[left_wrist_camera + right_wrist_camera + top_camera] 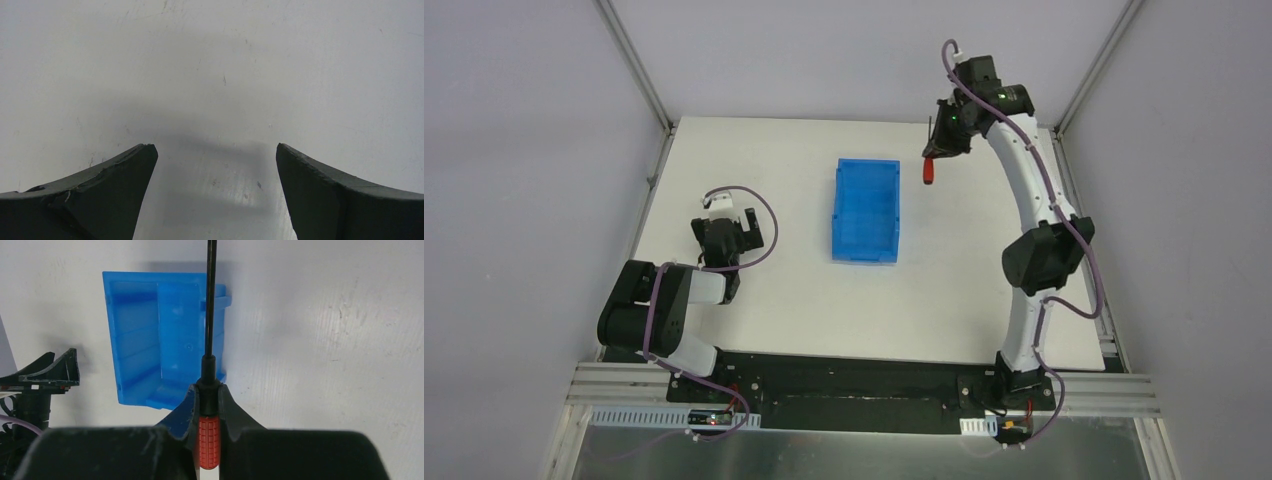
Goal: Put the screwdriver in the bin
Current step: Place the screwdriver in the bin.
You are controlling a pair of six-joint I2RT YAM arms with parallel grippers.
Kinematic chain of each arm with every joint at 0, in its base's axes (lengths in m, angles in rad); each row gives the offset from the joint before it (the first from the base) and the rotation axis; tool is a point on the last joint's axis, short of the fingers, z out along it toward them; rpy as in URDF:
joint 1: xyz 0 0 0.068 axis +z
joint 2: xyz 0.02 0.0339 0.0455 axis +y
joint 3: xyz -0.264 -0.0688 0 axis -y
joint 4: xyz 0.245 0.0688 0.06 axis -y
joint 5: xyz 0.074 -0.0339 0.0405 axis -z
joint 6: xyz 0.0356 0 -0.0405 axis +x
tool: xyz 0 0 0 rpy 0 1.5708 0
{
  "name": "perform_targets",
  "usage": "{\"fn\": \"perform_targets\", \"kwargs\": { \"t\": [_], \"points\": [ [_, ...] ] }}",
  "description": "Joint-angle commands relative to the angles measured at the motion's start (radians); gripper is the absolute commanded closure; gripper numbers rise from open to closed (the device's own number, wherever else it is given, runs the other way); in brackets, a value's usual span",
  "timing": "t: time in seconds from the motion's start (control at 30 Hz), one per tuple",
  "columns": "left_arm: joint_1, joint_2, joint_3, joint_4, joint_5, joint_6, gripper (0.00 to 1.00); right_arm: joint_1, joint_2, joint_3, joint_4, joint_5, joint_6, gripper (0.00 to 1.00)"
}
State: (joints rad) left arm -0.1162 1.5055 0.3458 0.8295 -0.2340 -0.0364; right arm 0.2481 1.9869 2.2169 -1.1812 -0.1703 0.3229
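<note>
Grey walls on three sides, white table below. Right arm reared up at far right; left arm folded low at near left, well apart from the bin. Blue bin mid-table, long side running near to far. Left gripper: fingers spread, only bare table between them. Right gripper: clenched on the screwdriver where red handle meets black shaft, shaft lying crosswise to the fingers, pointing to the far side. Screwdriver held off the table, just right of the bin's far right corner, not over it. Judgement: bin lies left of the fingers; a short carry left, then release.
</note>
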Motion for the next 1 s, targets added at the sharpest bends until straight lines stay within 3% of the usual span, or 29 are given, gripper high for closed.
{"fn": "perform_targets", "kwargs": {
  "t": [0.0,0.2,0.5,0.8,0.97],
  "points": [
    [0.004,-0.001,0.013,0.019,-0.012,-0.006,0.01,0.076,0.066,0.100,-0.071,0.107,0.033,1.00],
    [0.005,-0.001,0.014,0.019,-0.013,-0.004,0.01,0.210,0.112,0.162,-0.094,0.254,0.024,1.00],
    [0.005,-0.001,0.014,0.019,-0.013,-0.005,0.01,0.347,0.230,0.253,-0.143,0.334,0.067,1.00],
    [0.005,-0.001,0.013,0.019,-0.014,-0.005,0.01,0.417,0.305,0.303,-0.193,0.504,0.161,1.00],
    [0.005,-0.001,0.014,0.019,-0.013,-0.005,0.01,0.438,0.322,0.303,-0.206,0.521,0.206,1.00]
  ]
}}
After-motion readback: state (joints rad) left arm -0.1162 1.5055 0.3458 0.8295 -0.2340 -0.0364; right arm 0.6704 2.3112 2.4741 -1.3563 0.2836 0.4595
